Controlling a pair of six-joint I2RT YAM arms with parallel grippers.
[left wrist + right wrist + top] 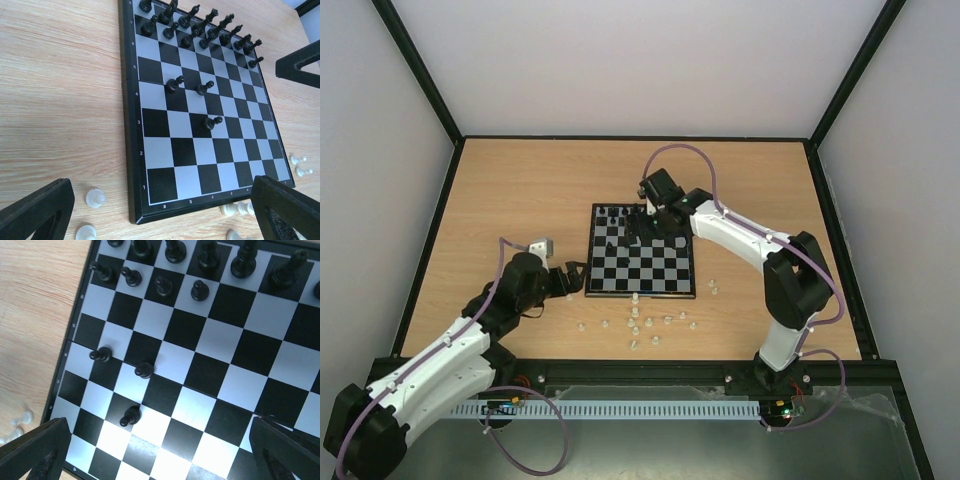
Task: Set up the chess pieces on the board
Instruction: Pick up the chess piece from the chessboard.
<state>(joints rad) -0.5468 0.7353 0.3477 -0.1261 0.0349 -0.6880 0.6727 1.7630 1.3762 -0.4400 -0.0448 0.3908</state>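
The board (pixel 665 291) lies mid-table. Black chess pieces (pixel 200 27) fill its farthest row and part of the next, and three black pawns (pixel 202 88) stand loose nearer the middle. White chess pieces (pixel 640 325) lie scattered on the wood in front of the board. My left gripper (pixel 570 280) hovers open just off the board's left near corner, with nothing between its fingers (pixel 40 210). My right gripper (pixel 645 225) hangs open over the far half of the board, above the loose pawns (pixel 144 370), and holds nothing.
Two white pieces (pixel 94 198) lie by the board's near left corner, another (pixel 237 208) lies along its front edge, and two more (pixel 712 287) sit off its right side. A black frame (pixel 630 137) borders the table.
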